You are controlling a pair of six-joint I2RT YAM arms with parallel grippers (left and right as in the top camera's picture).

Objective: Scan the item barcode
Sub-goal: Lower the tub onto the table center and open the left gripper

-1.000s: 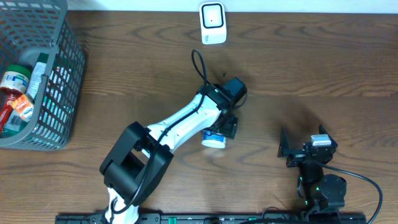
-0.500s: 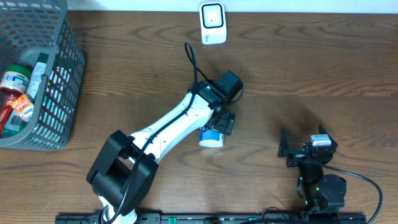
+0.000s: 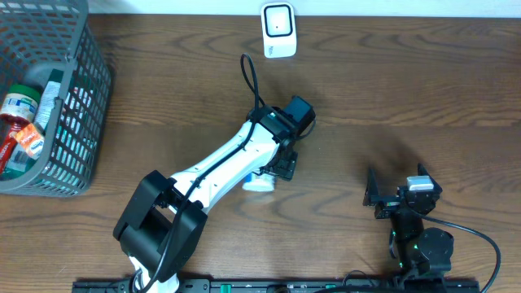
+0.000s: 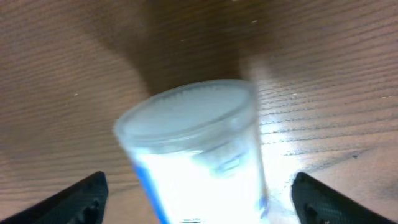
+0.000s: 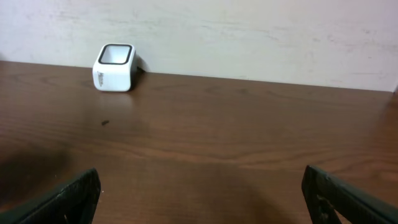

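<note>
The item, a white container with blue trim (image 3: 259, 182), lies on the wooden table just in front of the left arm's wrist. In the left wrist view it (image 4: 196, 149) fills the middle, glaring white, its round lid end pointing away. My left gripper (image 3: 279, 168) (image 4: 199, 202) is open and straddles it, with a gap showing beside each of its fingers (image 4: 81, 198). The white barcode scanner (image 3: 278, 30) (image 5: 115, 67) stands at the table's far edge. My right gripper (image 3: 396, 187) (image 5: 199, 199) rests open at the near right, nothing between its fingers.
A grey mesh basket (image 3: 77, 106) at the far left holds several packaged goods. A black cable (image 3: 254, 81) loops up from the left arm towards the scanner. A pale wall runs behind the table's far edge.
The left arm has swung a little to the left, and the white container now lies further left than before. The right arm has not moved.
</note>
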